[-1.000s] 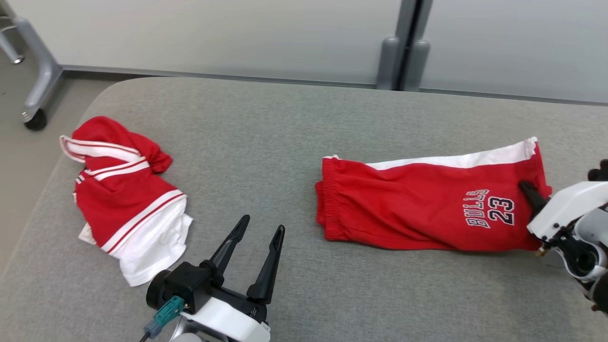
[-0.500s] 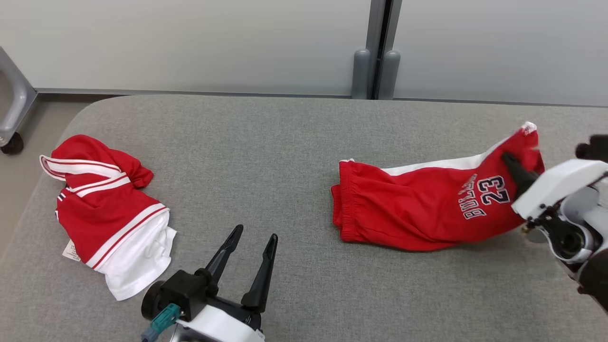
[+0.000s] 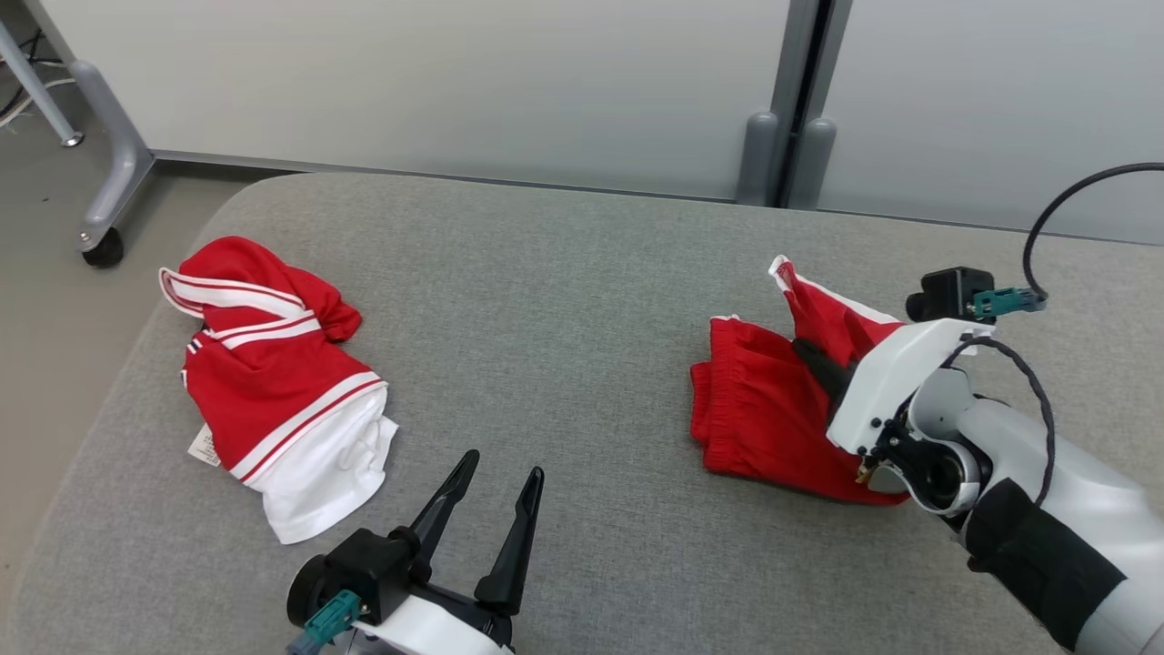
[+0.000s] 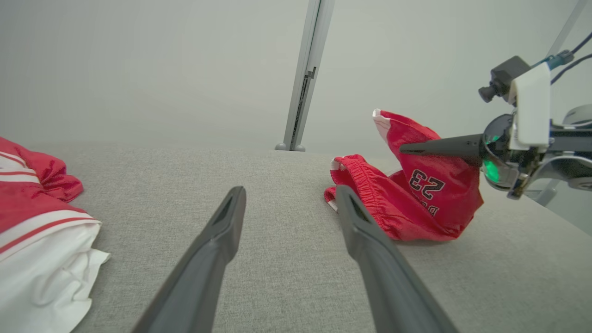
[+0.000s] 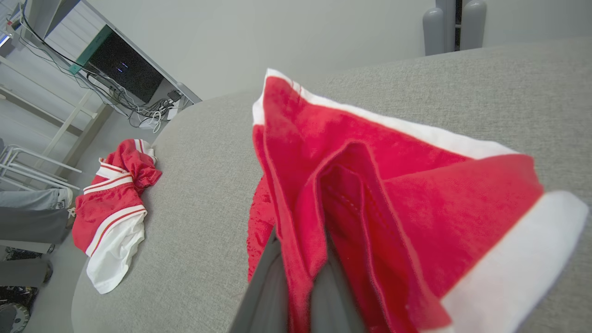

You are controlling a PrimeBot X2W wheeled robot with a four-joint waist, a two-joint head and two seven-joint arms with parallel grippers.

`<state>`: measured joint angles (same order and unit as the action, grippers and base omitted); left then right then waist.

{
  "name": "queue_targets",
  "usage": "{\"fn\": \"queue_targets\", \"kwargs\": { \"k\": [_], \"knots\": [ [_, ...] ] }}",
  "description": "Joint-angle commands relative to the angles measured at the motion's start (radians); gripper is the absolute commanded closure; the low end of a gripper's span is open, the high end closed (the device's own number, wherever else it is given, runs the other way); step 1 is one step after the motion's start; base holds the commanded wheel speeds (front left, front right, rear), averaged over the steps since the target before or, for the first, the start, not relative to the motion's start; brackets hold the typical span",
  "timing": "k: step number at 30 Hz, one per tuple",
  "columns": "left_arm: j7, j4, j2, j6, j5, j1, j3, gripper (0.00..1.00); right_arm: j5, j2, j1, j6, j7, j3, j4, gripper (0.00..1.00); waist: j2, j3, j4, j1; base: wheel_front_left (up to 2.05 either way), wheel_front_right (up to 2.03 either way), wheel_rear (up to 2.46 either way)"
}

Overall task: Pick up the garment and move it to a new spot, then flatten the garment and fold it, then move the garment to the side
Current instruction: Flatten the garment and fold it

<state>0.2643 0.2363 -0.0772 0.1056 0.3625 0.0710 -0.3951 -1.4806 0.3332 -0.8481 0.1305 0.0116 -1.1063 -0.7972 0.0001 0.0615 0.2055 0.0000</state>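
The garment is a pair of red shorts with white trim and a "23" print, lying on the right of the grey padded table. My right gripper is shut on the shorts' leg end. It holds that end up above the waistband, so the cloth is doubled over. From the left wrist, the shorts hang from the right gripper. In the right wrist view the red cloth drapes over the right gripper. My left gripper stands open and empty near the front edge.
A crumpled red and white jersey lies on the table's left side. A wheeled frame leg stands on the floor beyond the left corner. Grey wall panels run behind the table. A person's legs show at the far left.
My right gripper has lifted the shorts' leg end and carried it left toward the waistband, folding the cloth over. The head camera has shifted. The left gripper has stayed put.
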Motion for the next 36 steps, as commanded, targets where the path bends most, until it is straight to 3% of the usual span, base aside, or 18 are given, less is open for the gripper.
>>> {"fn": "queue_targets", "kwargs": {
  "k": [1,9,10,11,12,17,22,29,36],
  "knots": [
    [0.000,0.003,-0.001,0.004,0.004,0.008,0.001,0.00,0.006,-0.011,-0.011,0.001,0.007,-0.004,-0.015,1.00,-0.0001,0.001,0.020,0.0000,0.00,0.00,0.00],
    [0.000,0.017,0.007,0.006,0.007,0.006,0.001,0.00,0.006,-0.085,-0.015,0.001,0.037,-0.028,-0.087,1.00,-0.0001,0.000,0.059,0.0000,0.00,0.00,0.00],
    [0.000,0.019,0.008,0.006,0.008,0.004,0.002,0.00,0.007,-0.092,-0.016,0.001,0.038,-0.031,-0.093,0.87,-0.0001,-0.001,0.059,0.0000,0.00,0.00,0.00],
    [0.000,0.021,0.008,0.006,0.008,0.002,0.003,0.00,0.009,-0.098,-0.017,0.001,0.038,-0.033,-0.100,0.54,-0.0001,-0.002,0.058,0.0000,0.00,0.00,0.00],
    [0.000,0.023,0.008,0.006,0.008,0.000,0.004,0.00,0.008,-0.105,-0.018,0.001,0.036,-0.034,-0.104,0.00,-0.0001,-0.004,0.055,0.0000,0.00,0.00,0.00],
    [0.000,0.030,0.009,0.006,0.008,-0.005,0.011,0.00,0.000,-0.122,-0.002,0.001,0.019,-0.036,-0.076,0.00,-0.0001,-0.018,0.030,0.0000,0.00,0.00,0.00],
    [0.000,0.033,0.007,0.004,0.006,-0.019,0.018,0.00,-0.008,-0.086,0.013,0.001,-0.003,-0.032,0.027,0.00,-0.0001,-0.040,-0.007,0.0000,0.00,0.00,0.00],
    [0.000,0.017,0.007,-0.002,0.001,-0.041,0.033,0.00,0.004,0.041,0.044,0.001,-0.112,0.010,0.217,0.00,-0.0001,-0.063,-0.060,0.0000,0.00,0.00,0.00],
    [0.000,-0.005,0.008,0.002,-0.007,-0.045,0.039,0.00,0.071,0.140,0.076,0.001,-0.209,0.017,0.190,0.00,-0.0001,-0.056,-0.080,0.0000,0.00,0.00,0.00]
  ]
}}
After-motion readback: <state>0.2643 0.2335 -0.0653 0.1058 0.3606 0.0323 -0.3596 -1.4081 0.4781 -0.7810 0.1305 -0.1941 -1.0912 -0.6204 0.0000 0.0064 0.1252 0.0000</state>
